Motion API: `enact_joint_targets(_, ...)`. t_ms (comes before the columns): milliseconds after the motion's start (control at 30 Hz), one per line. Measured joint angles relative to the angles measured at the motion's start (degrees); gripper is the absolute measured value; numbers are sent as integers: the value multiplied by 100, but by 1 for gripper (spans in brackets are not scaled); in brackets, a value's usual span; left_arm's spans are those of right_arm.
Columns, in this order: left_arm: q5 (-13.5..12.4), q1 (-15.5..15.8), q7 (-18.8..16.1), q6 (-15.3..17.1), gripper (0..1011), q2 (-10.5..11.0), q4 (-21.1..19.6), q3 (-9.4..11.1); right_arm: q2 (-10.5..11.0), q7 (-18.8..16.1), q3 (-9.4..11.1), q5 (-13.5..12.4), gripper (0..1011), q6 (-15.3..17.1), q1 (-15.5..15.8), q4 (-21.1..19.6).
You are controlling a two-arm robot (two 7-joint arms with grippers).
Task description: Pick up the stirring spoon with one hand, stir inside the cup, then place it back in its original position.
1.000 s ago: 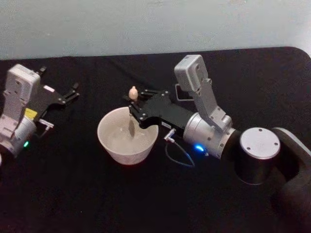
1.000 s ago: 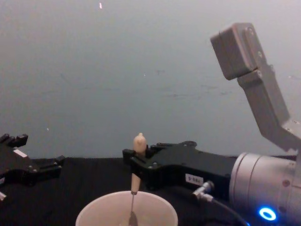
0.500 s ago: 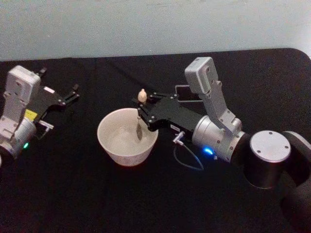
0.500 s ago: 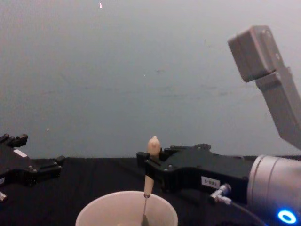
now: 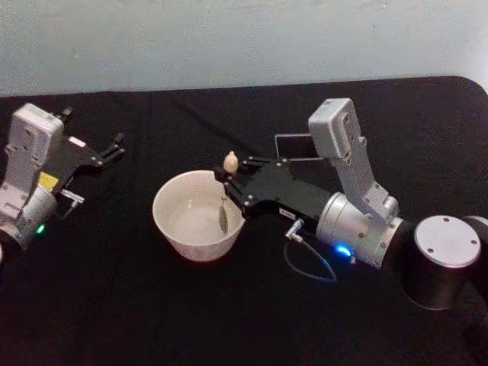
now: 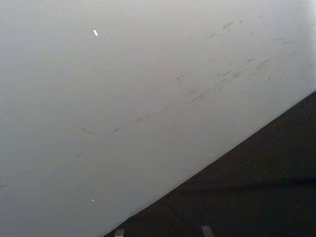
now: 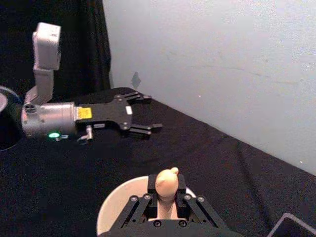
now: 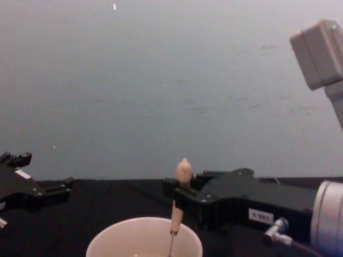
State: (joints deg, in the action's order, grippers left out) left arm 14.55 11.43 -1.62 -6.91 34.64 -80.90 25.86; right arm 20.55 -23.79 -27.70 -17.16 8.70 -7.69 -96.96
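The right gripper (image 5: 229, 183) reaches in from the right, level above the far-right rim of the cup (image 5: 164, 200); its jaws are pinched tight on the pale wooden handle of the stirring spoon (image 5: 230, 162), just below the rounded knob, which stands clear above the fingers (image 7: 148, 183). The spoon hangs nearly upright, leaning a little; its thin metal shaft runs down past the rim and the small bowl sits low inside the cup, toward the right wall, though whether it touches the bottom is hard to make out. The cup stands upright on the black table (image 5: 152, 305); behind the right gripper's body is a dark square frame, seemingly the holder (image 5: 290, 136), well clear of the cup. The left gripper (image 5: 91, 130) rests far to the left, jaws spread apart, holding nothing.
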Motion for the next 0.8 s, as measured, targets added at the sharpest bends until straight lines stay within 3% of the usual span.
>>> enact_joint_targets(267,0,0,0,0,1001,0,0,0,91,-46,-103,-33,197,0,70,-127)
enact_joint_targets(800,0,0,0,0,1001,0,0,0,-50,-33,-336,-21,197,13,-68,-64)
